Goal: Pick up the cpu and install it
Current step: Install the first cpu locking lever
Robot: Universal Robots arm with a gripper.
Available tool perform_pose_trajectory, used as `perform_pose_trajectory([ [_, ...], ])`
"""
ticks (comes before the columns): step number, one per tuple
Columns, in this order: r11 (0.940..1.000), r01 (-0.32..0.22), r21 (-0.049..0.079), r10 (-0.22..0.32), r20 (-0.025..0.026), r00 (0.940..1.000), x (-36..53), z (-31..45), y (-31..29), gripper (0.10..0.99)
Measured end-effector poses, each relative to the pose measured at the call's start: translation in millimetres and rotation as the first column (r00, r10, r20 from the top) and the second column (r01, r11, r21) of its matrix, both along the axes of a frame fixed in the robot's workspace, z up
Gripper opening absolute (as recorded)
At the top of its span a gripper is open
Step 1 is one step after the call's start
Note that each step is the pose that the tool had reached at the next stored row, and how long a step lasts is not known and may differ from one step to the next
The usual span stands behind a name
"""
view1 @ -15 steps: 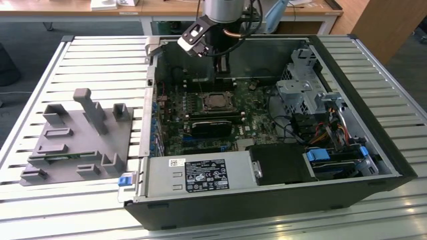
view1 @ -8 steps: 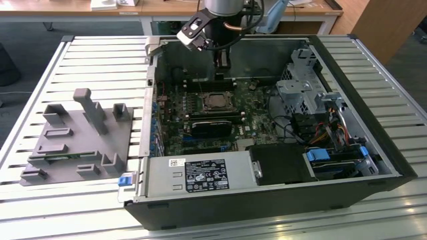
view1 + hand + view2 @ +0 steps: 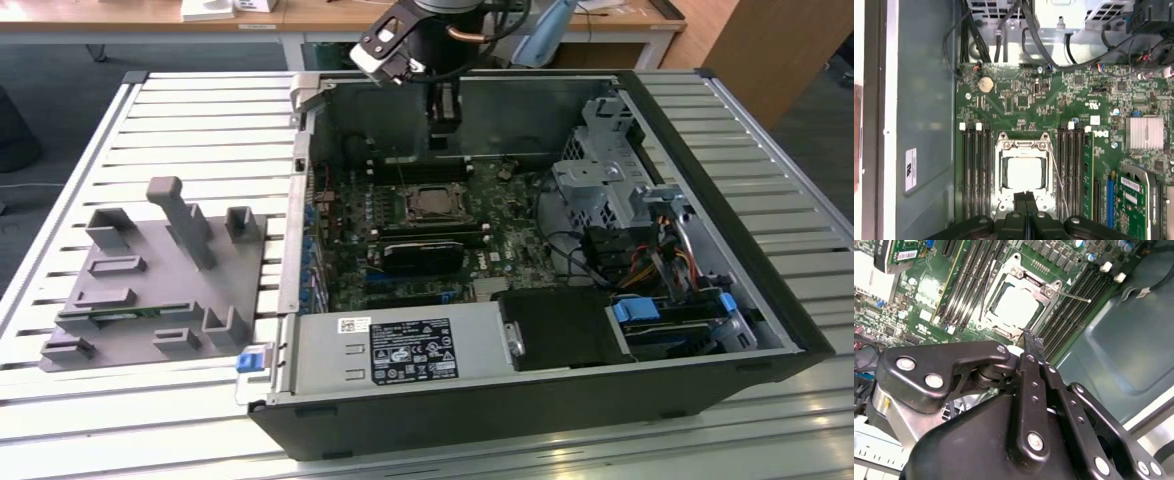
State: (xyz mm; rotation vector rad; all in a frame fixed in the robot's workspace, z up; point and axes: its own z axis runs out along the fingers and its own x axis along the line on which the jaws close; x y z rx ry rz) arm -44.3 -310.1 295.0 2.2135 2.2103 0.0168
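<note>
**CPU seated in the socket, gripper empty above it**

In the exterior view, the grey plastic holder tray (image 3: 154, 290) sits on the slatted metal table (image 3: 200, 110), to that view's left of the open black computer case (image 3: 747, 300). I see no chip in any of its slots, so I judge the pick-up finished.

Further in, the green motherboard (image 3: 1019, 100) lies flat in the case. In both wrist views the cpu (image 3: 1024, 172), a small square chip with a pale silvery top, lies inside the dark metal-framed socket (image 3: 1022, 146), level and square to the frame as far as I can tell. The frame surrounds it on all sides, and the thin wire retention lever (image 3: 1058, 175) runs along one side of the socket; whether it is latched down I cannot tell.

The black two-finger gripper (image 3: 1025, 197) hangs over the socket's edge with its fingertips pressed together and nothing between them, so it has no hold on the chip. In the exterior view the gripper (image 3: 443, 125) stands above the far part of the board, clear of it.

By my reading, placement is done; only locking the socket may be left.
</note>
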Motion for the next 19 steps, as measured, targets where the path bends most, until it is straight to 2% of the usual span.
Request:
perform_pose_trajectory([
  [4,0.9975,-0.071,0.000,0.071,-0.0001,0.9975,-0.1,-0.4,-0.1,0.106],
  [10,0.9870,-0.161,0.000,0.161,-0.0001,0.9870,-0.1,-1.2,0.0,0.106],
  [14,0.9808,-0.195,0.000,0.195,0.0000,0.9808,-0.2,-1.7,-0.6,0.106],
  [16,0.9761,-0.217,0.000,0.217,-0.0002,0.9761,-0.3,-1.8,-0.7,0.106],
  [19,0.9642,-0.265,0.000,0.265,-0.0001,0.9642,-0.4,-1.9,-0.7,0.106],
])
